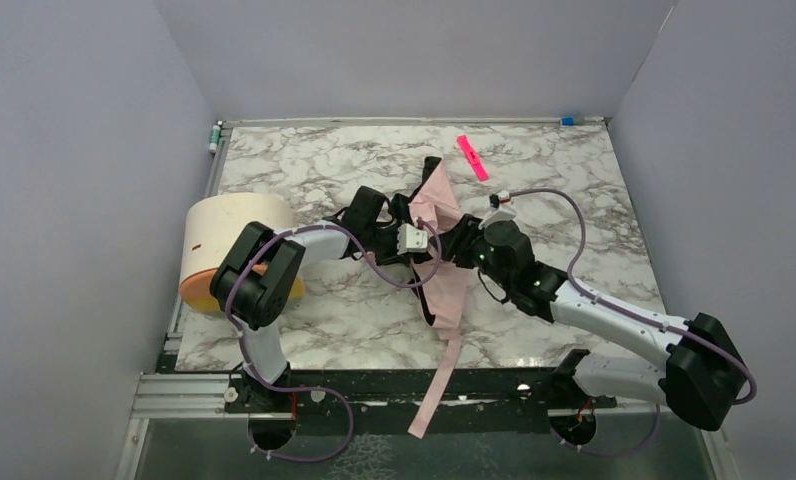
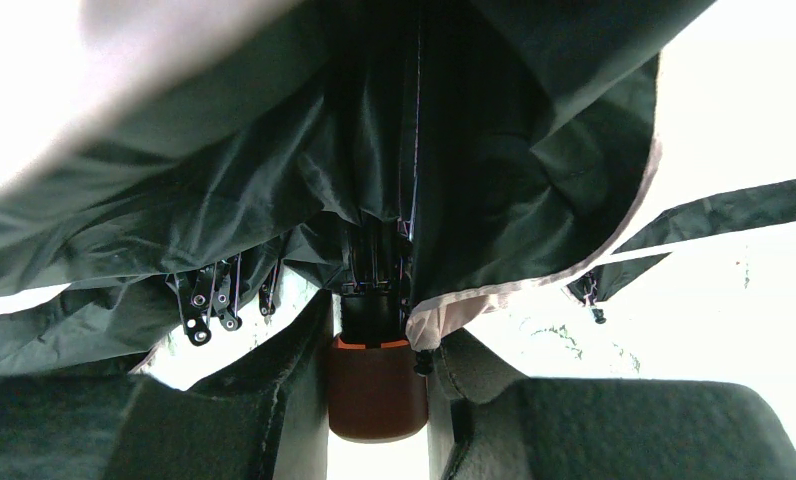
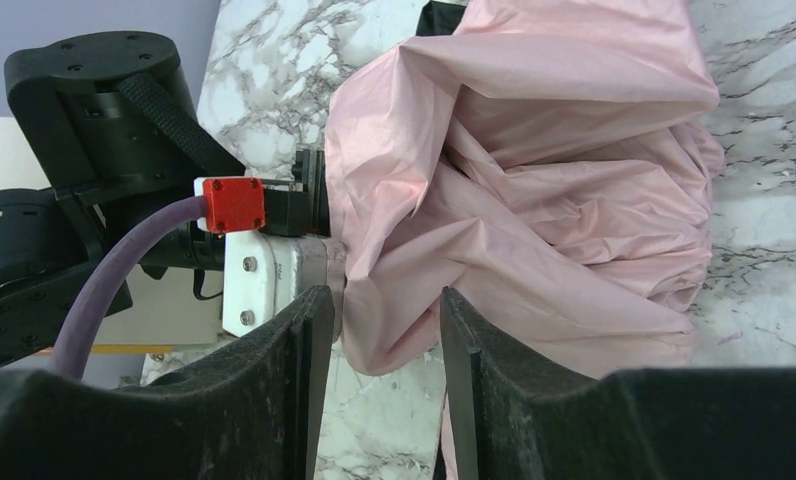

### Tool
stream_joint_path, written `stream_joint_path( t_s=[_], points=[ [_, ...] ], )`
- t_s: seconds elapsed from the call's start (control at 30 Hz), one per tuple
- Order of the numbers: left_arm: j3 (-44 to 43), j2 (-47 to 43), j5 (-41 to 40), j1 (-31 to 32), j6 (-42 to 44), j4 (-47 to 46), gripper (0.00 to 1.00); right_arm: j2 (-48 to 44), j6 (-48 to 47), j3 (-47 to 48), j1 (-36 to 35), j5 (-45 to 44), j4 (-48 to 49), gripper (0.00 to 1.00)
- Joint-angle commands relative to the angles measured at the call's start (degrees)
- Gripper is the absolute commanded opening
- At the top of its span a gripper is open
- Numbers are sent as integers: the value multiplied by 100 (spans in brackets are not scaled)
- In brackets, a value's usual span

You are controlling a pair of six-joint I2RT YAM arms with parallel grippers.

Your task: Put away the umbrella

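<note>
Umbrella lay mid-table, long axis running far to near, with its strap dangling over the near edge. The left gripper sat on its left side, clamped on the little handle under the draped fabric. The right gripper was pressed up against the pink fabric from the right, jaws about half apart, a fold between the tips but not clearly pinched. Cream roll at the left and pink strip further back were well apart, so nothing blocking.

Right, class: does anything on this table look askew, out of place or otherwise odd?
Yes. The umbrella is half-collapsed, its pale pink canopy crumpled with black lining showing, and a long pink strip from it trails over the near edge of the table.
</note>
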State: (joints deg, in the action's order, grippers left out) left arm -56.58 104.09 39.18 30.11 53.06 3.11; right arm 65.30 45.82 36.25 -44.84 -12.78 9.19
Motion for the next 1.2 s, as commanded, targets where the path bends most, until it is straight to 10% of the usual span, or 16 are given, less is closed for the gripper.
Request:
stream_joint_path(
  t_s=[0.0,0.27,0.57,1.17],
  points=[
    [-42,-95,64,-31,126,364,0,178,98,257,-25,36,285,48],
    [-55,-84,64,-31,127,375,0,496,143,317,-25,132,363,42],
    [-55,-82,56,-31,135,383,0,334,-79,165,-20,283,308,1],
    [-108,-36,-6,-31,47,367,0,-1246,513,-985,-368,2106,-1945,1]
  ],
)
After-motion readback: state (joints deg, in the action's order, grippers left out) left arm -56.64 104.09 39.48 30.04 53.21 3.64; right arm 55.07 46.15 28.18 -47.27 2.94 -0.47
